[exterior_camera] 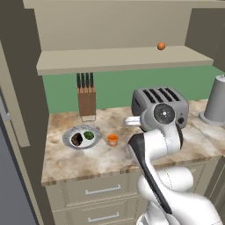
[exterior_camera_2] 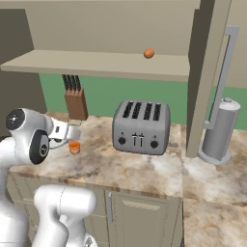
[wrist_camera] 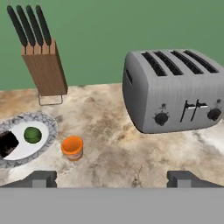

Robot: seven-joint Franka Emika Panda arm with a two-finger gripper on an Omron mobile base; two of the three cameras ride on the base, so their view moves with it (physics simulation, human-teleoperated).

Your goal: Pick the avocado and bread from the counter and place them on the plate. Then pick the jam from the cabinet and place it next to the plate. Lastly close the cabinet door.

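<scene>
One wall cabinet (exterior_camera: 118, 30) stands open above, with one long shelf (exterior_camera: 118, 59) carrying a single small orange ball (exterior_camera: 161, 45) near its right end. Below it runs one marbled bench (exterior_camera: 88, 158) over beige drawers (exterior_camera: 102, 190).

On the bench, from largest down: one grey four-slot toaster (wrist_camera: 175, 89); one grey cylindrical appliance (exterior_camera: 216, 100) at the far right; one wooden knife block (wrist_camera: 45, 68) holding four black-handled knives, against the green wall; one plate (wrist_camera: 46, 120) with a fluted rim at the left; one orange jam (wrist_camera: 72, 147) jar standing upright just beside the plate's right edge, apart from it; one dark-brown bread (wrist_camera: 6, 143) chunk and one green avocado (wrist_camera: 32, 134), side by side on the plate.

The white arm (exterior_camera: 154, 145) rises from below, elbow bent, its hand held above the bench in front of the toaster, looking forward and down. The jaws (wrist_camera: 111, 178) are spread wide, holding nothing; their tips sit either side of bare bench, the jam lying ahead of the left tip.
</scene>
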